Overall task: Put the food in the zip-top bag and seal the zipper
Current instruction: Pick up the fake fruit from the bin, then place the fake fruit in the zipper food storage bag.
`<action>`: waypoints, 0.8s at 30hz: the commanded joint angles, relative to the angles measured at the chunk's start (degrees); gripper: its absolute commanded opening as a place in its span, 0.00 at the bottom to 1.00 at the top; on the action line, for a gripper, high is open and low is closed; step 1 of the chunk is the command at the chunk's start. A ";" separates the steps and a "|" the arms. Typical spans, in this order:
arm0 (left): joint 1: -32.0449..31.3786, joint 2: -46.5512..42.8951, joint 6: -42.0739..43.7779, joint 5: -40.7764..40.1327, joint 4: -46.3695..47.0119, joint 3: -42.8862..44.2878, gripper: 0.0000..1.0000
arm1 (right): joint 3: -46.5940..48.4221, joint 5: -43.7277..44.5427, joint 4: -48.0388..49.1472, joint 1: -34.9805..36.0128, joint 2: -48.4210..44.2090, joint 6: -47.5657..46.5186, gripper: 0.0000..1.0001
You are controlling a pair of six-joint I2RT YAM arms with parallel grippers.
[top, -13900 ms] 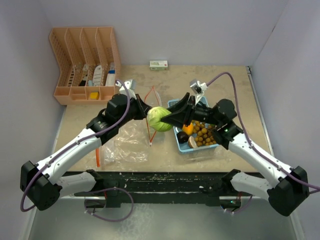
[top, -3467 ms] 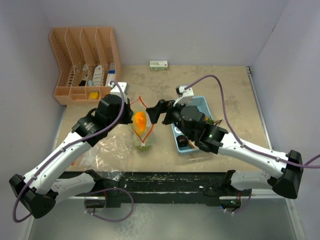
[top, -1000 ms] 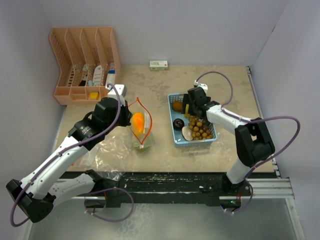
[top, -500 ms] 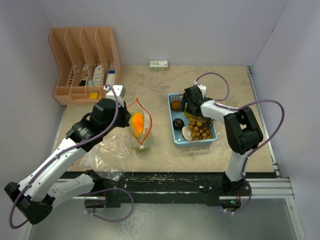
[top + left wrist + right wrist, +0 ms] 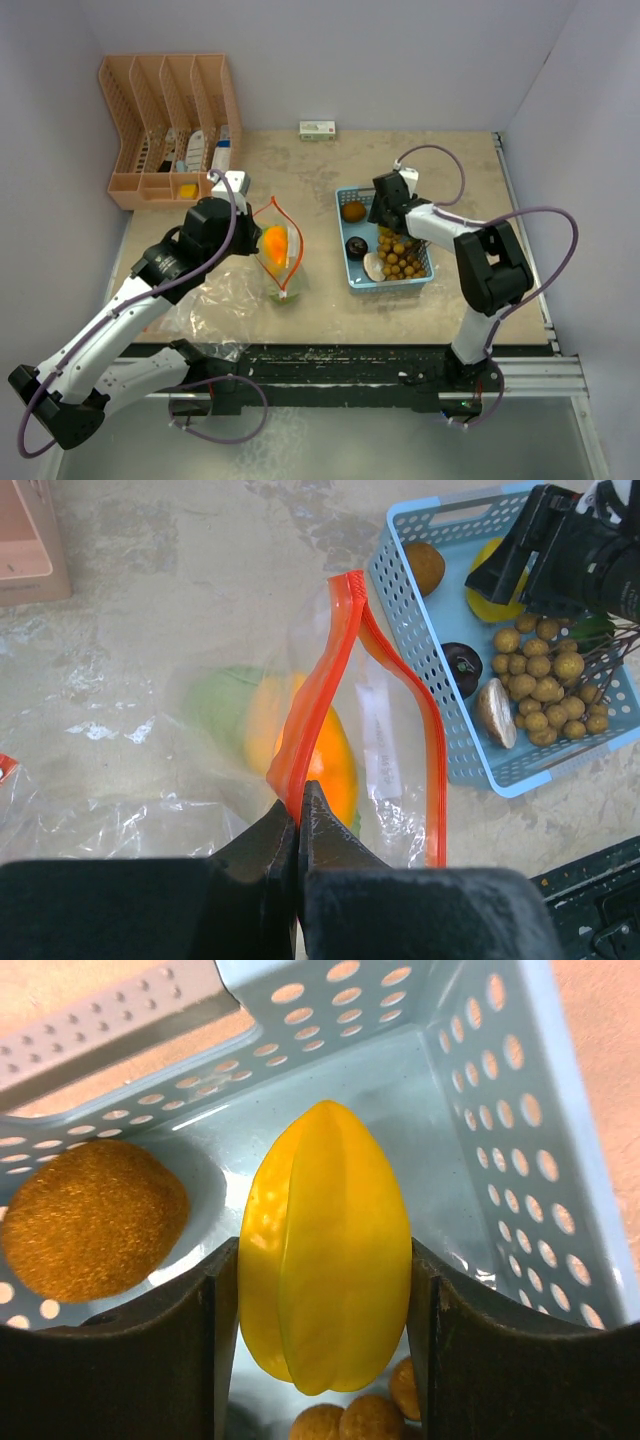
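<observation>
The orange zipper strip of the clear bag is being pinched between the closed fingers of the left gripper, with an orange fruit and a green leafy piece lying inside the bag just ahead of the fingertips. A yellow fruit is being clamped on both sides by the right gripper inside the blue tray; a brown round fruit is lying just left of its fingers, and small brown balls are showing just beneath them
</observation>
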 commanded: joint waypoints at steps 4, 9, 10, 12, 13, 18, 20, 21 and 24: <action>-0.14 -1.02 -0.23 -0.25 2.97 -0.34 0.00 | -0.97 2.31 1.21 -0.12 -8.43 -2.58 0.25; -0.14 -1.11 -0.13 -0.24 2.83 -0.17 0.00 | -2.97 -6.26 4.66 0.04 -16.06 -6.86 0.19; -0.14 -1.17 -0.13 -0.25 2.87 -0.17 0.00 | -3.35 -8.59 5.09 0.23 -18.00 -7.42 0.17; -0.15 -0.99 -0.13 -0.34 2.89 -0.23 0.00 | -3.86 -13.09 5.74 1.43 -21.58 -7.93 0.15; -0.14 -0.89 -0.21 -0.34 3.01 -0.28 0.00 | -3.89 -15.13 5.87 2.75 -23.40 -8.29 0.15; -0.14 0.20 -0.31 0.20 3.36 0.11 0.00 | -1.11 -18.69 4.61 15.53 -29.32 -11.17 0.15; -0.14 0.35 -0.38 0.18 3.34 0.44 0.00 | -1.14 -22.33 6.21 19.37 -31.27 -10.74 0.15; -0.14 0.35 -0.44 0.14 3.34 0.57 0.00 | -1.47 -23.98 7.46 20.91 -32.15 -10.22 0.15; -0.14 0.16 -0.65 0.18 3.57 0.77 0.00 | -2.94 -28.22 11.16 24.19 -34.79 -8.95 0.15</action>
